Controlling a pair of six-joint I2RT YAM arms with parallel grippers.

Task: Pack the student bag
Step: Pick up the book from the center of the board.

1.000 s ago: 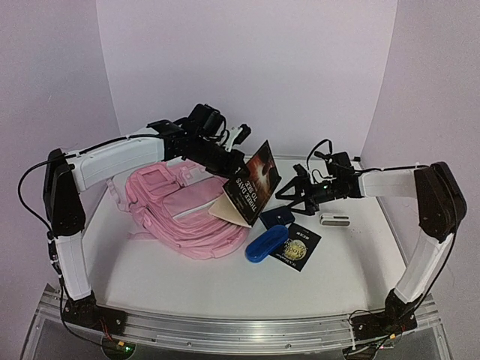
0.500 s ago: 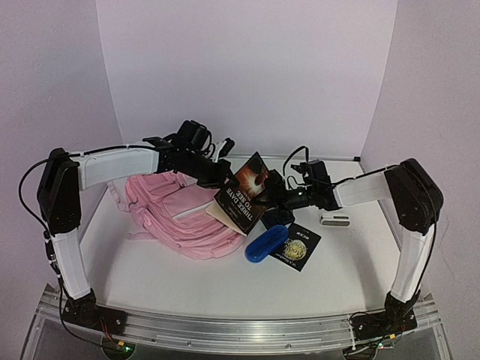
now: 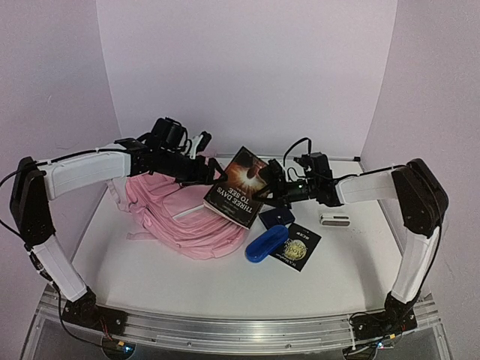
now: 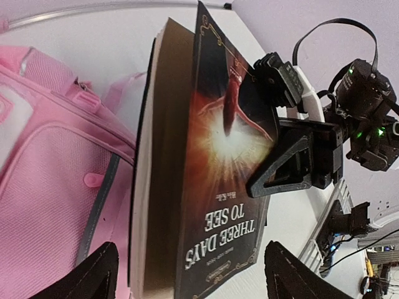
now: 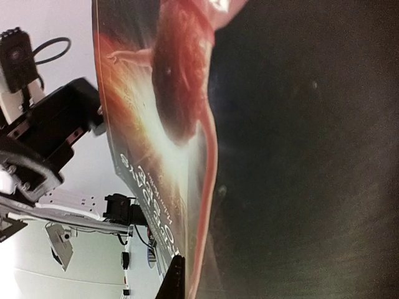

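Tabletop (image 3: 187,277): right gripper (image 3: 270,182) pinches book (image 3: 238,189) "THREE DAYS TO SEE", left gripper (image 3: 204,174) spread

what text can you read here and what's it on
"THREE DAYS TO SEE": cover of the dark paperback book with a fiery red picture, upside down.
Smaller print below it: too small to read.
Print on the black square card with gold emblem: too blurred.

White arm links (image 3: 82,169), black joints (image 3: 424,199), looping black cables (image 3: 289,150), black triangular-framed right claw (image 3: 270,182)
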